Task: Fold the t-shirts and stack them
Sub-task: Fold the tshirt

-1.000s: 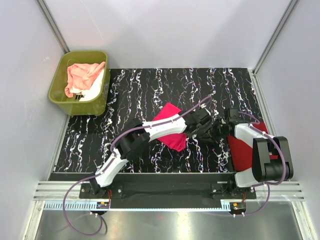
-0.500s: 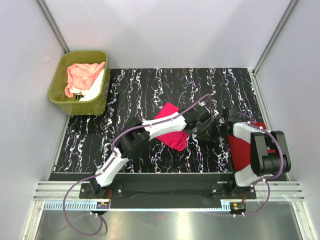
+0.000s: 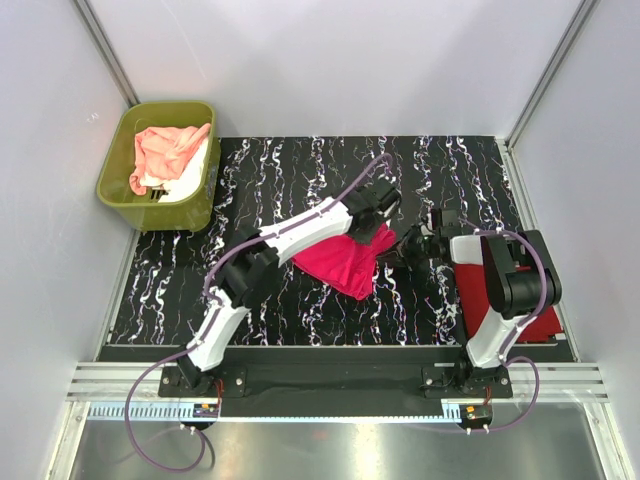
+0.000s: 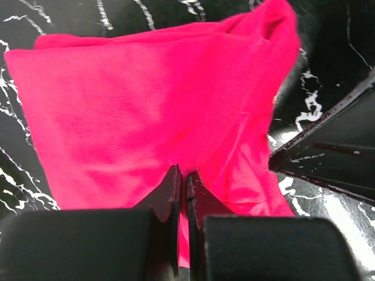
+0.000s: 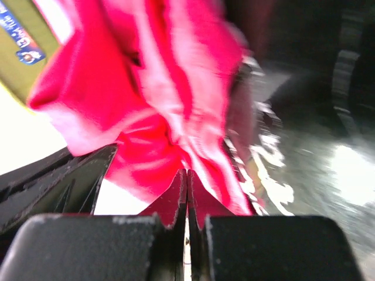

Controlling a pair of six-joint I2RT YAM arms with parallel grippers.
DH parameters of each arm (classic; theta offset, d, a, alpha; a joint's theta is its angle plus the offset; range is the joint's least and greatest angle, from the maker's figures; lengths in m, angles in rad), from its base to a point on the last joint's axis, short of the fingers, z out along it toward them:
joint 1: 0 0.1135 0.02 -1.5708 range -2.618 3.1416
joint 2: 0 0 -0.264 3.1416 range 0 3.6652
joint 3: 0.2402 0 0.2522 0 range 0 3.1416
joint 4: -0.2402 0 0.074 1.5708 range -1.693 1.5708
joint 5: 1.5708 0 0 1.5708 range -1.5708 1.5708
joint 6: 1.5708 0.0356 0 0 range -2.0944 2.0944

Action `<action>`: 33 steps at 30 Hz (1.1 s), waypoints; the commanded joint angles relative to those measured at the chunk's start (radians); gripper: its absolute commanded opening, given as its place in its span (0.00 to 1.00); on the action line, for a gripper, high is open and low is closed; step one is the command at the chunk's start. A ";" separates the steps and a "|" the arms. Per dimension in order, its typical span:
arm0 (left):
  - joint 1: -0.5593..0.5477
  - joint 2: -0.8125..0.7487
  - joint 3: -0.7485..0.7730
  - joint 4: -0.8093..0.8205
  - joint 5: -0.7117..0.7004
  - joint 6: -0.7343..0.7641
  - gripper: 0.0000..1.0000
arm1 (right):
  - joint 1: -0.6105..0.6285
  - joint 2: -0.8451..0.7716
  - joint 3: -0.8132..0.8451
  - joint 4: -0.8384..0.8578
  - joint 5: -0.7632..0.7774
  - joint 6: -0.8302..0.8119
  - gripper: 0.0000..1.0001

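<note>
Mid-table, the hot pink t-shirt (image 3: 340, 262) lies bunched on the black marbled table (image 3: 250, 180). The left gripper (image 4: 183, 175) is clamped on its cloth, and the right gripper (image 5: 186, 175) pinches the same shirt just beside it. The darker red t-shirt (image 3: 468, 300) lies at the right under the right arm. The peach-pink t-shirt (image 3: 165, 150) sits in the green tub (image 3: 120, 180). Step looks like folding the pink one. Next move probably needs both grips carrying the edge across together, evenly.

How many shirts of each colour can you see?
Hot pink shirt: 1
Dark red shirt: 1
Peach-pink shirt: 1
White shirt: 1
Total: 4
</note>
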 commanded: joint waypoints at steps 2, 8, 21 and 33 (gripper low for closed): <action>0.035 -0.072 0.033 -0.002 0.089 -0.033 0.00 | 0.039 0.038 0.071 0.090 -0.031 0.050 0.00; 0.050 -0.080 0.075 -0.012 0.123 -0.040 0.00 | 0.074 0.143 0.125 0.130 -0.004 0.058 0.00; 0.055 -0.088 0.118 -0.026 0.200 -0.065 0.00 | 0.091 0.212 0.119 0.027 0.151 0.012 0.00; 0.055 -0.086 0.148 -0.031 0.267 -0.114 0.00 | 0.123 0.178 0.150 -0.057 0.260 -0.013 0.00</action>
